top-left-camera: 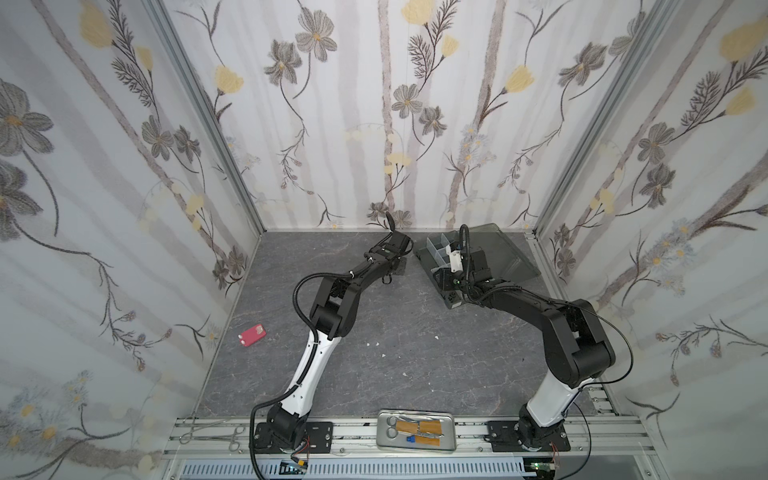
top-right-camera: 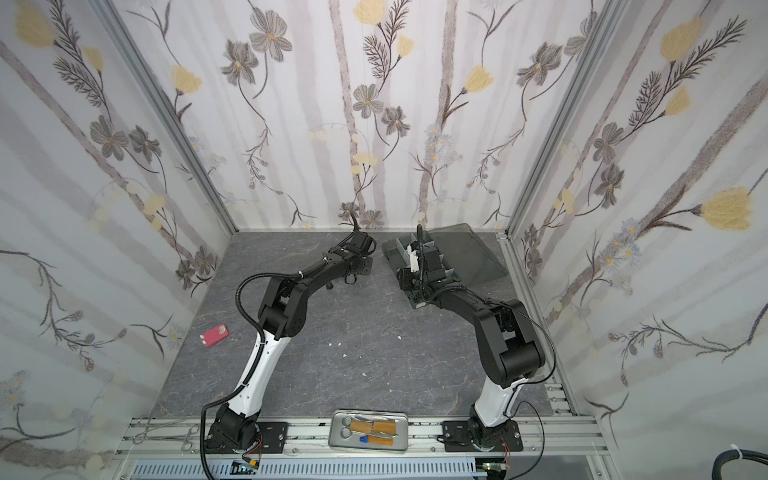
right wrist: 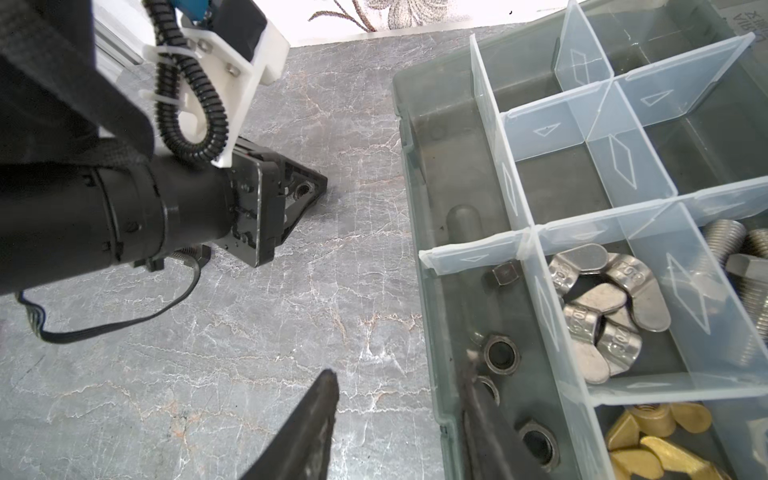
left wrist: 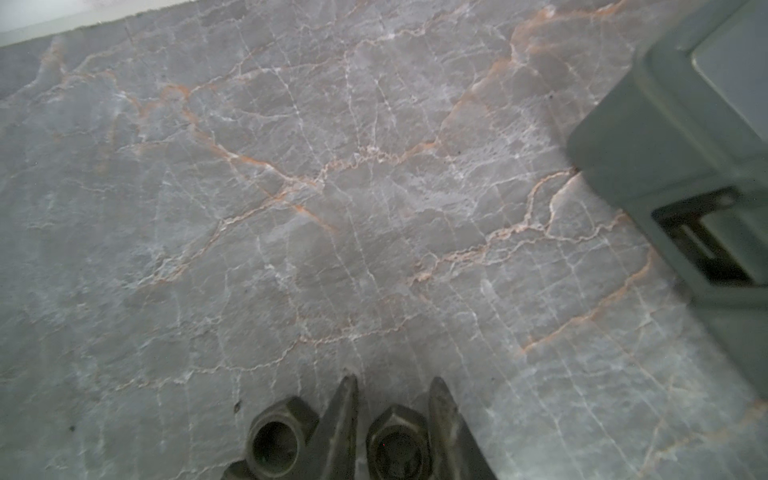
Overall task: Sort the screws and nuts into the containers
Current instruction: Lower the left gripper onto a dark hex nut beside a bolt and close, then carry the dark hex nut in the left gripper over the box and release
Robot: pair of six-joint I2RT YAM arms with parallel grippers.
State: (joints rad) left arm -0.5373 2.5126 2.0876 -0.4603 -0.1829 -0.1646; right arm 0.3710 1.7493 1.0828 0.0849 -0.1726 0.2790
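- Beside the box [top-left-camera: 424, 255], on its left in both top views, what's the left claw [left wrist: 395, 390] doing? Can't make it out from up there.
- Wrist cam helps. Two dark hex nuts sit on the grey marble table [left wrist: 332, 208], just off the box's corner. One nut [left wrist: 397, 444] is right between the claw's fingers [left wrist: 345, 415]. The second nut [left wrist: 282, 440] is just outside them, next to one finger. The fingers are close in on the middle one, but whether they're actually pinching it, can't tell tbh.
- And the right claw [right wrist: 399, 370]?
- Wide apart, holding nothing. It straddles the box wall that faces the left claw. One finger is over the table outside. The other is in the long cell holding the dark hex nuts [right wrist: 500, 354] and one small square nut [right wrist: 503, 274]. The next cell in has silver wing nuts [right wrist: 602, 316], the one beside that has brass wing nuts [right wrist: 648, 436], and fat silver bolts [right wrist: 739, 257] show at the frame edge. The smoky lid [top-left-camera: 509, 249] is flipped open on the side of the box away from the left claw.
- Anything else loose?
- What looks like a bolt [right wrist: 189, 252] lies under the left arm's wrist, near the box. Well away from the box, toward the arm bases, there's a red thing [top-left-camera: 252, 334], some white specks [top-left-camera: 377, 344] and a metal tray [top-left-camera: 446, 442] with scissors [top-left-camera: 390, 427].
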